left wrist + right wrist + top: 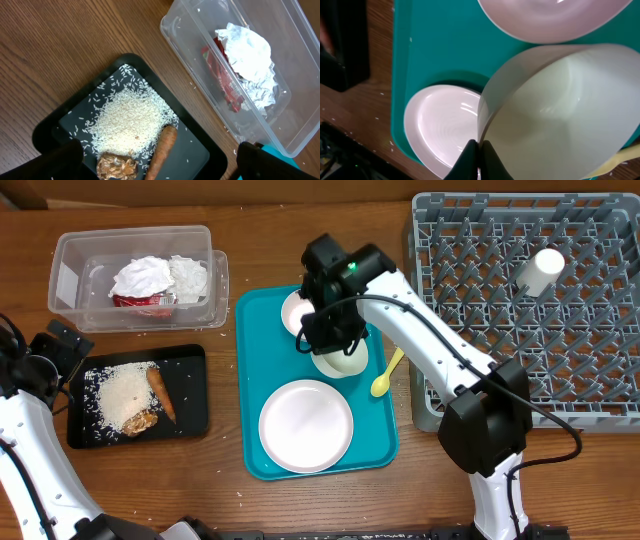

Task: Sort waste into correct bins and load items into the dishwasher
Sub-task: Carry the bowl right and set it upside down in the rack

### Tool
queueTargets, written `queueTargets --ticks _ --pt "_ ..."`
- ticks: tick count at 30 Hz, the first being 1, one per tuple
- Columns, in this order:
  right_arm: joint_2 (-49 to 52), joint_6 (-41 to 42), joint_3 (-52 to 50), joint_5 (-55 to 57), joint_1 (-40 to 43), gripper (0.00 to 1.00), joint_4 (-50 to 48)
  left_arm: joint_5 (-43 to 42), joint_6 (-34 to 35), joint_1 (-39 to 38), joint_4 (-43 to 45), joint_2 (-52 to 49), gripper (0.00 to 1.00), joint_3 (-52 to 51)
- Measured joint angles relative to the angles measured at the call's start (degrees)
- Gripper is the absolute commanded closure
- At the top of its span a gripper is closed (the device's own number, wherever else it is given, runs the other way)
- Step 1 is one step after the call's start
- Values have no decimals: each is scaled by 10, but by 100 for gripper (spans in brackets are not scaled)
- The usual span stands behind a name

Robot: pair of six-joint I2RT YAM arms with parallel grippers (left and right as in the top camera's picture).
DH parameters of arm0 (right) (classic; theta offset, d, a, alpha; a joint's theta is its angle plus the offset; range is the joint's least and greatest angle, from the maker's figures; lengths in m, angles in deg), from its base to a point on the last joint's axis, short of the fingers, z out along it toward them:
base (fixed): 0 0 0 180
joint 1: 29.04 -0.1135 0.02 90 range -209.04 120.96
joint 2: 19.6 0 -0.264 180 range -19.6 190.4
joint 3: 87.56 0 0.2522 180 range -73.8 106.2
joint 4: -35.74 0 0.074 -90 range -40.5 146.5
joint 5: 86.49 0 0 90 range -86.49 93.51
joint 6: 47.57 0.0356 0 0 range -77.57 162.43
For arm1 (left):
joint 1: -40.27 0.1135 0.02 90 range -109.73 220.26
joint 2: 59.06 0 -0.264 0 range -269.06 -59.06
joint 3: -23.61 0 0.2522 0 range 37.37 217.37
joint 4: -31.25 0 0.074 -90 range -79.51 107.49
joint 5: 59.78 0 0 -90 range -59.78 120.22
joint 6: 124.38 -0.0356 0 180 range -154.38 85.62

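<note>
Rim of the white bowl (pixel 560 110) was pinched by the right gripper (pixel 478 152), just beside the pink bowl (pixel 555 15). The left gripper (pixel 159 167) hung spread over the black tray (pixel 50 131).

Robot lab setup: wooden table (pixel 250 220), mounted arm (pixel 430 335), grey dish rack (pixel 480 280), teal tray (pixel 375 442).

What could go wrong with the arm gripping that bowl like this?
The right gripper pinches only the thin rim of the white bowl, so the bowl might slip and drop onto the pale pink bowl or large white plate. Swinging it out could also knock the yellow spoon off the teal tray.
</note>
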Motion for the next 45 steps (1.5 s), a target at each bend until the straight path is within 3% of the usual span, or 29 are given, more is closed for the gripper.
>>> queueTargets --ticks 8,17,22,27,35,39,45 --pt "-15 0 83 -16 73 96 21 0 0 0 0 0 0 0" --pt "-65 -25 91 -150 365 96 23 0 0 0 0 0 0 0" --pt "-66 -81 72 -274 522 96 28 0 0 0 0 0 0 0" --pt "-68 -160 12 -402 624 96 33 0 0 0 0 0 0 0" --pt "-68 -247 -141 -560 681 96 -38 0 0 0 0 0 0 0" --pt "-68 -250 -203 -590 679 96 -97 0 0 0 0 0 0 0" --pt "-69 -243 -216 -598 684 96 -120 0 0 0 0 0 0 0"
